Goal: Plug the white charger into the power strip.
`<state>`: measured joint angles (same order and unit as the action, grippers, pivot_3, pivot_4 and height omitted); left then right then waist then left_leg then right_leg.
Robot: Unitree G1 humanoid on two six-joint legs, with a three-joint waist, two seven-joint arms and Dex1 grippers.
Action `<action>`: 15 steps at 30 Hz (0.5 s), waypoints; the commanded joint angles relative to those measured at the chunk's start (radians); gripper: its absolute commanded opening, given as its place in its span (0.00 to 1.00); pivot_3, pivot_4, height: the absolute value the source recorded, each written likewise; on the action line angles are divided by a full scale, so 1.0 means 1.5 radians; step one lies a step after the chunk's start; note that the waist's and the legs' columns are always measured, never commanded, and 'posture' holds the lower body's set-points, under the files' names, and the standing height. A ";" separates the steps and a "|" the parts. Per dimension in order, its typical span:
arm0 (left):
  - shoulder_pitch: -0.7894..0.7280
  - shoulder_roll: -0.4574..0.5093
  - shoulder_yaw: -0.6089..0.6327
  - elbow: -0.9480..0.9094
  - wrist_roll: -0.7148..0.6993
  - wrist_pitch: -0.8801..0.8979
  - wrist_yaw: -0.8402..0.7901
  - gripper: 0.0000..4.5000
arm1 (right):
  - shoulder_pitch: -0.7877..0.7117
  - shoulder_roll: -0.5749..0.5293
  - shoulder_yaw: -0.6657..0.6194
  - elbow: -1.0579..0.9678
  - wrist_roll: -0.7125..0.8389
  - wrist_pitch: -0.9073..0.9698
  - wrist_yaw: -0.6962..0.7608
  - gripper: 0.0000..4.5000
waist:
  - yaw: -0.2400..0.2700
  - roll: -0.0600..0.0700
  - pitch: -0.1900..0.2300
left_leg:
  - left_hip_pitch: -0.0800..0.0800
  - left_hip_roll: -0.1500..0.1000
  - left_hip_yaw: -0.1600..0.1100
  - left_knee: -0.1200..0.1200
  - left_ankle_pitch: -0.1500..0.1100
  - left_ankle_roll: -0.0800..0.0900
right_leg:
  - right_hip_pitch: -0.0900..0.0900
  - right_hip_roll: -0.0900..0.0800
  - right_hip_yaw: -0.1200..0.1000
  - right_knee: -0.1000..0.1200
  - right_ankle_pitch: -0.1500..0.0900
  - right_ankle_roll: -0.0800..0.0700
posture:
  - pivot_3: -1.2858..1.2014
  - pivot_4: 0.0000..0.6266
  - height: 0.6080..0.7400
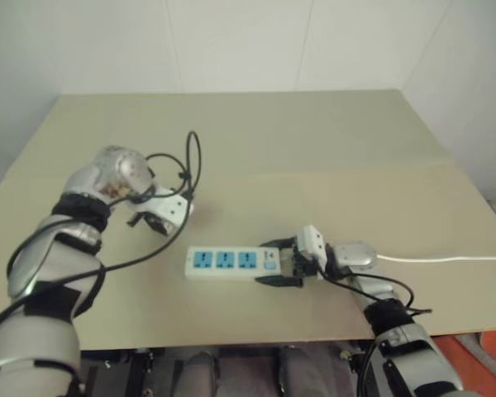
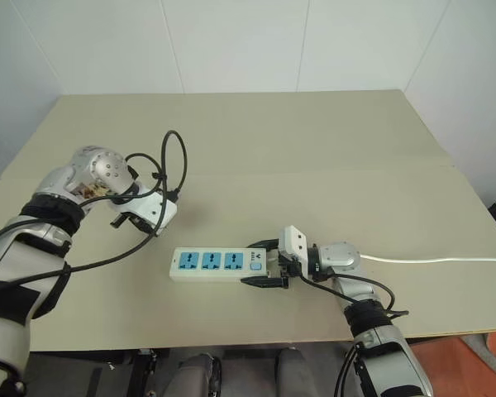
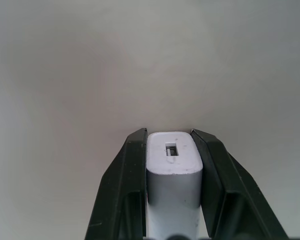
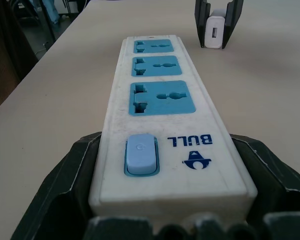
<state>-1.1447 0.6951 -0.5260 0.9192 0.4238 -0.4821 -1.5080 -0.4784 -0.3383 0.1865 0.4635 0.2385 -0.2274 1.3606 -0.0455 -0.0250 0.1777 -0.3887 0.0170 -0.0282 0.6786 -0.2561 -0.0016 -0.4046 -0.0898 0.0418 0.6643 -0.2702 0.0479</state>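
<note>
White charger is clamped between the left gripper fingers, standing on the desk. Power strip is pinched at its switch end by the right gripper. Strip's long axis runs along the desk's near edge; its far socket end is nearest the charger.

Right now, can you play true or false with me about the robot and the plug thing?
1. The left gripper is pinching the white charger. True.
2. The charger is already plugged into the power strip. False: it stands on the table, apart from the strip.
3. The right gripper grips the strip's switch end. True.
4. The strip has five blue sockets. False: three.
</note>
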 commanded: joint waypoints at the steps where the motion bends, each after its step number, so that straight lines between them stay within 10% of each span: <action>1: -0.002 -0.012 0.068 -0.077 -0.083 0.054 -0.004 0.23 | 0.009 0.006 0.007 -0.008 0.003 -0.011 0.006 0.76 | 0.000 0.000 0.000 | 0.000 0.000 0.000 0.000 0.000 0.000 | 0.000 0.000 0.000 0.000 0.000 0.000 | 0.52 0.24 1.00; 15: 0.116 -0.125 0.277 -0.427 -0.439 0.425 0.044 0.23 | 0.024 0.010 0.010 -0.009 -0.001 -0.023 -0.006 0.76 | -0.003 0.000 0.000 | 0.000 0.000 0.000 0.000 0.000 0.000 | 0.000 0.000 0.000 0.000 0.000 0.000 | 0.52 0.24 1.00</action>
<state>-0.9744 0.5083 -0.1508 0.3436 -0.1663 0.1020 -1.4573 -0.4647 -0.3300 0.1860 0.4604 0.2385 -0.2541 1.3475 -0.0507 -0.0253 0.1774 -0.3880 0.0173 -0.0289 0.6792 -0.2561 -0.0017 -0.4042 -0.0898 0.0423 0.6649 -0.2701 0.0479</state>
